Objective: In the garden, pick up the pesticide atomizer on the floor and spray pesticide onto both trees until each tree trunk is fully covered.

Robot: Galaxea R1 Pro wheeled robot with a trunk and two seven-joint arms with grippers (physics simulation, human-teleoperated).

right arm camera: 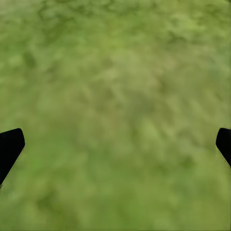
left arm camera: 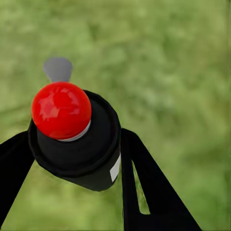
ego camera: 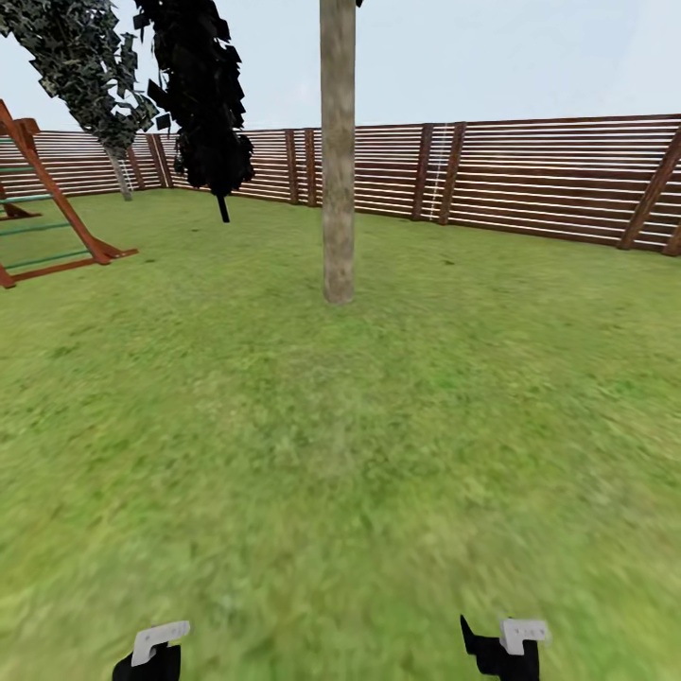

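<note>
The left claw (left arm camera: pixel 72 159) grips the pesticide atomizer (left arm camera: pixel 77 139), its 2 black fingers (left arm camera: pixel 144 183) pressed to the dark bottle's sides, red top facing the camera, grass beneath; the right claw (right arm camera: pixel 115 149) hangs spread wide over the lawn (ego camera: pixel 378 426), holding nothing; ahead stands 1 tree trunk (ego camera: pixel 338 151), the slatted fence (ego camera: pixel 530 175) behind it and a playset (ego camera: pixel 38 203) off left.

atomizer (left arm camera: pixel 79 144) black, red top | trunk (ego camera: pixel 337 151) mottled beige-grey | fence (ego camera: pixel 530 175) brown slats
</note>
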